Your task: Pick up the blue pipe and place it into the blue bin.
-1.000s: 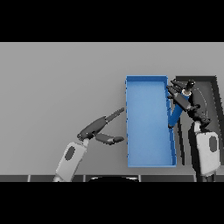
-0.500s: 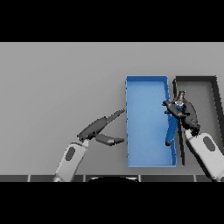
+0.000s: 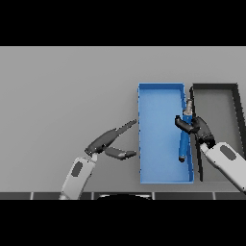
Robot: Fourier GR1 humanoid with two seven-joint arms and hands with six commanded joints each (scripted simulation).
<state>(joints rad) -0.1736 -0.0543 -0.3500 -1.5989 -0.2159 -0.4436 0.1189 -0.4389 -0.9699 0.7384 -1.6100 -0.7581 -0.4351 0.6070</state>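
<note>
So the right hand (image 3: 196,127) has its fingers curled round the pipe (image 3: 184,139), gripping it near the upper part, and it's holding it over the right side of the bin (image 3: 161,87). The pipe hangs long-ways, roughly in line with the bin's long walls, lower end down toward the near part of the bin floor. Can't tell if that end is already touching the floor or just above it.

If I were doing this step, I'd just lower it a bit more and let go gently. The pipe's already lined up with the long axis, so no need to twist it. What I'd watch is the bin's right wall: the pipe sits just beside it and the hand looks to be right over that wall, so nudging slightly toward the bin's middle before releasing seems safer.

Room-wise, the bin has loads of bare floor left of the pipe. Right of the bin, touching or nearly, there's a dark tray (image 3: 214,87), so pulling out to that side is tight; straight up looks cleanest.

The left hand (image 3: 109,142) is just left of the bin, fingers straight and relaxed, holding nothing, one fingertip close to the bin's left wall.
</note>
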